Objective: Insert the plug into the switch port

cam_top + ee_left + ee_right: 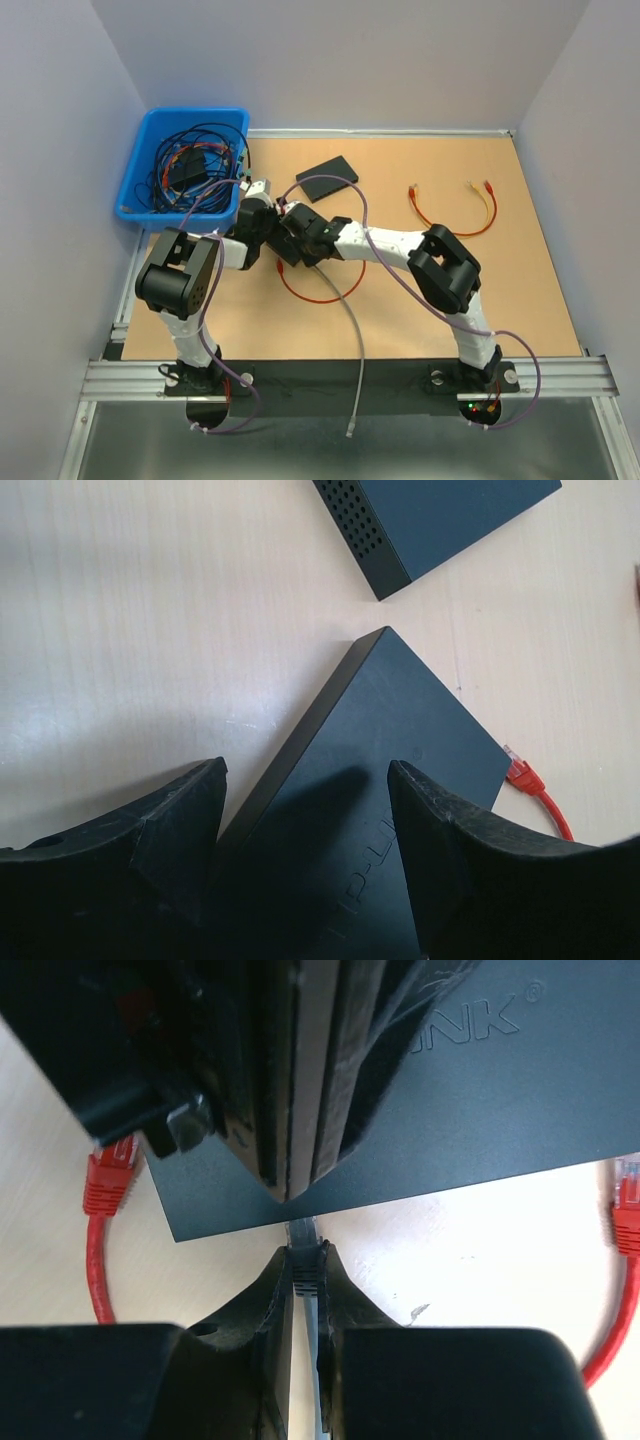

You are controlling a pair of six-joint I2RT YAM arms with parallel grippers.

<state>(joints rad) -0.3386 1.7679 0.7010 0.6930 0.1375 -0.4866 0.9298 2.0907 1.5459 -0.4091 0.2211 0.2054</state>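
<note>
The tan wooden table [520,300] is enclosed on three sides by plain pale grey-lavender walls [350,60]. An aluminium rail [130,378] borders its near edge. Lighting is even.

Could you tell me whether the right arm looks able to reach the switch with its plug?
Probably yes: the right gripper, shut on the plug, has its tip almost at the edge of the switch, nothing between. The left gripper, open astride the switch, crowds that spot from above.

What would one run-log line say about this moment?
left pincer: open over network switch | right pincer: shut on plug | plug: tip at switch edge
</note>
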